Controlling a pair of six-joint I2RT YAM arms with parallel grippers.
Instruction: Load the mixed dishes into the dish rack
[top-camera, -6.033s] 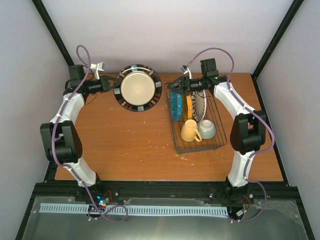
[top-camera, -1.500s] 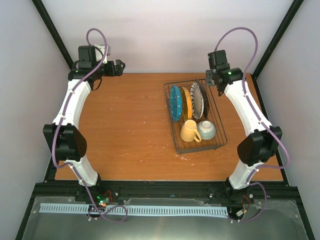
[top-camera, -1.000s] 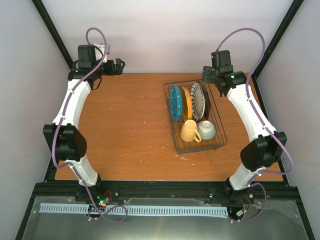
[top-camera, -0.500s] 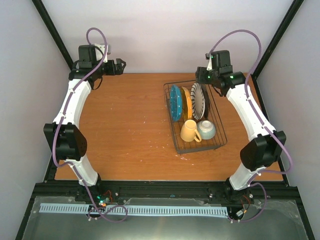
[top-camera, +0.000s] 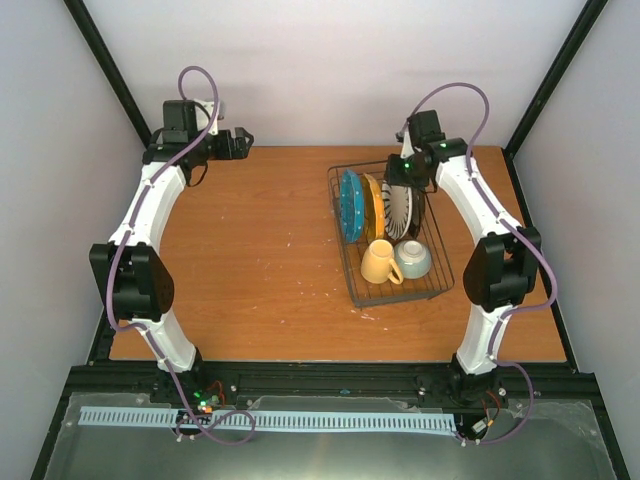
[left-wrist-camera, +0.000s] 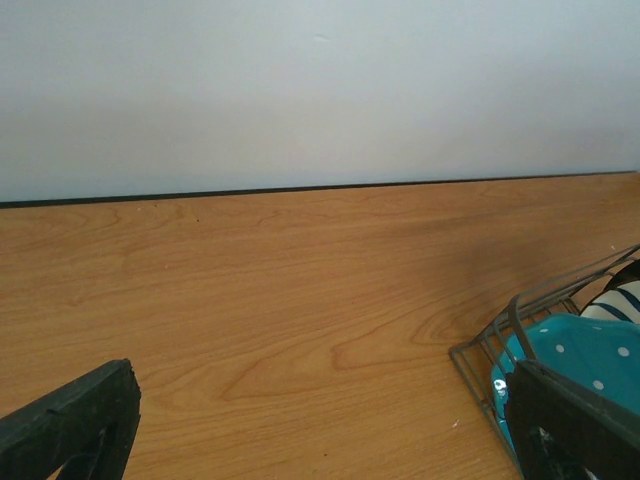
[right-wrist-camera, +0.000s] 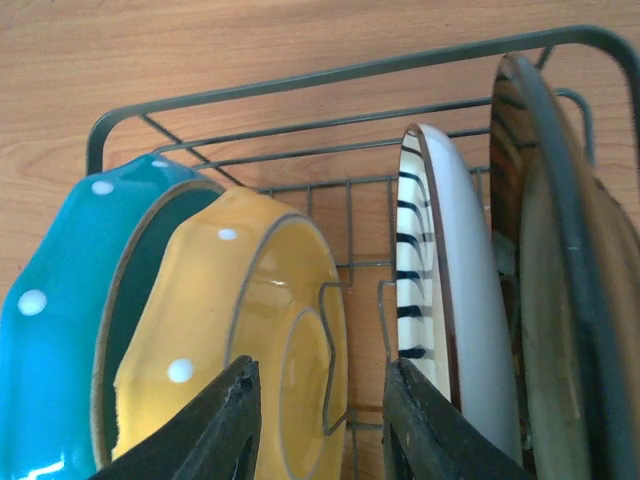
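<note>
Wood-grain tabletop (top-camera: 250, 250) filled the cell, with plain white walls (top-camera: 330, 70) behind and at the sides and black frame posts (top-camera: 100, 60) in the corners. Small pale flecks showed on the wood near the middle.

On the right half of the table sat the dark wire dish rack (top-camera: 400, 297), long side running from far to near. Its far end held four plates upright in slots, from left to right: teal dotted plate (top-camera: 350, 205), orange dotted plate (top-camera: 373, 208), black-and-white striped plate (top-camera: 397, 215), dark-rimmed beige plate (right-wrist-camera: 560, 280). The last one was mostly hidden behind the arm in the top view. The near end held the pale yellow mug (top-camera: 380, 262), with the small pale green bowl (top-camera: 413, 259) just beside it on the right. Which way up the mug sat could not be told.

Right gripper (right-wrist-camera: 320, 420) hung over the plate end of the rack, fingers part-way apart above the orange and striped plates, gripping nothing. Left gripper (top-camera: 243, 142) was at the far left edge of the table by the back wall, well apart from the rack, fingers spread wide and empty.
</note>
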